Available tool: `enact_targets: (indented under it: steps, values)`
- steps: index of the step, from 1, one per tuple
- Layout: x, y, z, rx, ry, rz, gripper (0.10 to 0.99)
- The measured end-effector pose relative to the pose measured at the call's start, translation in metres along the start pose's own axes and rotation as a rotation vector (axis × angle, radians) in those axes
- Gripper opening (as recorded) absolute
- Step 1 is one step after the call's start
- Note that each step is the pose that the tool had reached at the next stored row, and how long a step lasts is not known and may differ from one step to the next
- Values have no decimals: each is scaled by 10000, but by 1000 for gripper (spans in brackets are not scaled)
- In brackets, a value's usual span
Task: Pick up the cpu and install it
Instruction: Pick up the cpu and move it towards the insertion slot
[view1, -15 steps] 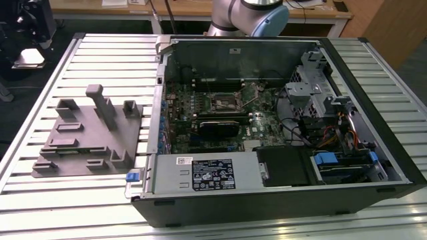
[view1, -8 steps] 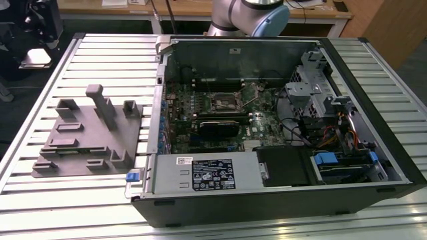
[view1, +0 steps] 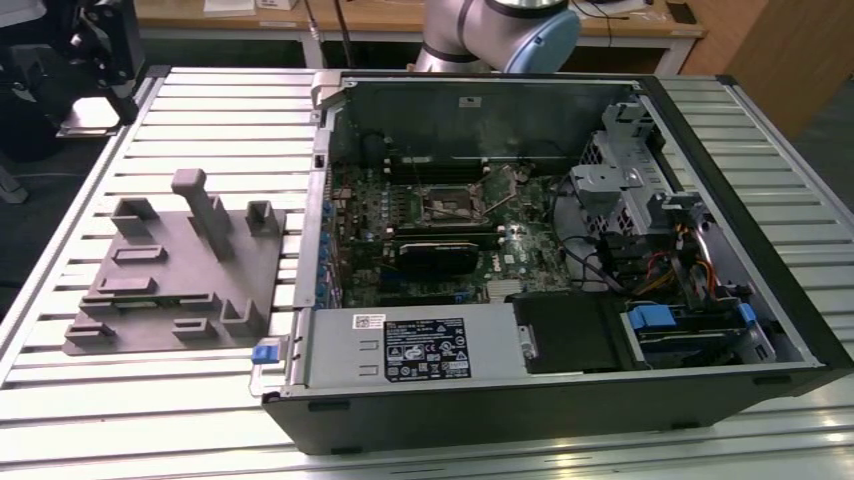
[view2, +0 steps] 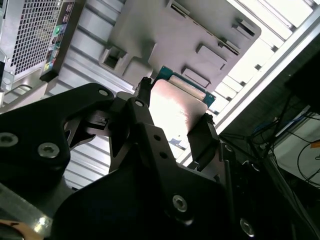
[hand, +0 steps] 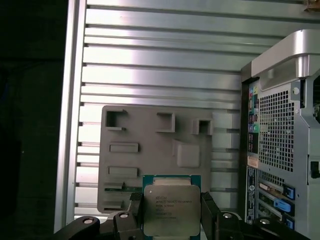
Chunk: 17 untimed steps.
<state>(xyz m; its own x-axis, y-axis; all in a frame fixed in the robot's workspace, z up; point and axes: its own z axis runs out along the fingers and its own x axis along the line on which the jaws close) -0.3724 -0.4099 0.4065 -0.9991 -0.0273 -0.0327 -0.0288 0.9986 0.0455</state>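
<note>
The slatted counter (view1: 200, 100) carries an open case (view1: 534, 415) lying on its side, its board (view1: 400, 240) facing up. The arm (view1: 501, 35) rises behind the case in the exterior view. A grey tray (view1: 160, 270) of moulded pockets lies on the counter just beside the case, on the exterior view's left.

In the first wrist view the pincer (hand: 170, 212) hangs over the tray's edge, off the case's rear panel. It is closed partway, one finger (hand: 135, 212) against each of two opposite edges of the cpu (hand: 171, 202), which sits flat between them with its metal top showing and its green rim just proud of the lid.

The cpu looks light and stiff, so weight should be no trouble. The smooth lid and thin edges give little purchase, though, and it could slip or tilt. Its underside is probably delicate. The side edges, where it is held now, are the sound place to grip it.
</note>
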Motion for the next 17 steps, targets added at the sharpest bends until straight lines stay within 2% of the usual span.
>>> enact_targets:
  steps: [17]
  values:
    - [-273, -8, 9, 0, 0, 0, 545]
